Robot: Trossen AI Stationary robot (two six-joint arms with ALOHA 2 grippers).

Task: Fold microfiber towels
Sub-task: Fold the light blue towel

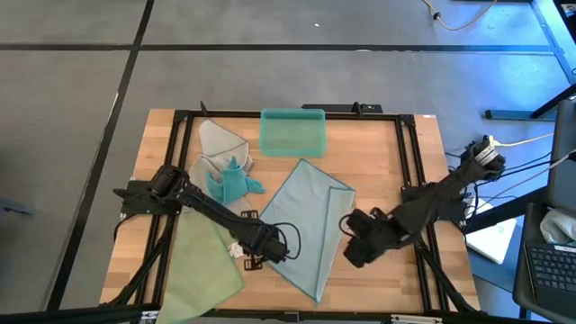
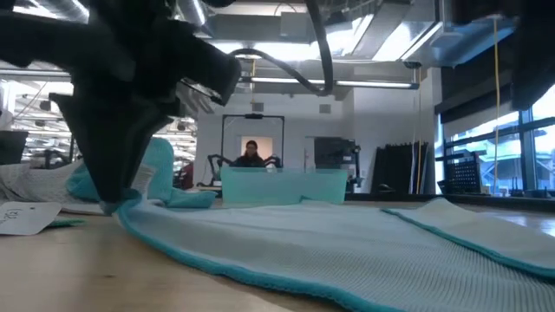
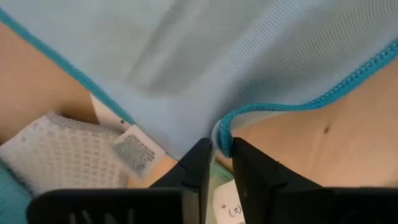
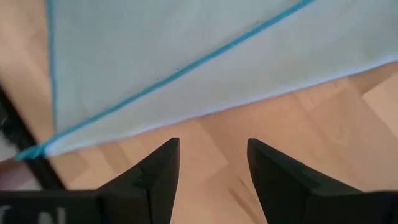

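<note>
Cloth like the pale blue towel (image 1: pixel 310 225) is soft, light and floppy, so it is best taken by a corner or the teal hem. One hem corner is pinched between the left gripper (image 3: pixel 222 152) fingers. The right gripper (image 4: pixel 211 165) is held open, with the towel's far edge just past its fingertips. More towels (image 1: pixel 220 153) and a teal bin (image 1: pixel 292 131) are seen on the wooden table (image 1: pixel 396 171). A bright lab is seen behind.

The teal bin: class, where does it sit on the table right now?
In the high view the teal bin sits at the table's far edge, near the middle, just right of the grey towel and beyond the pale blue towel.
</note>
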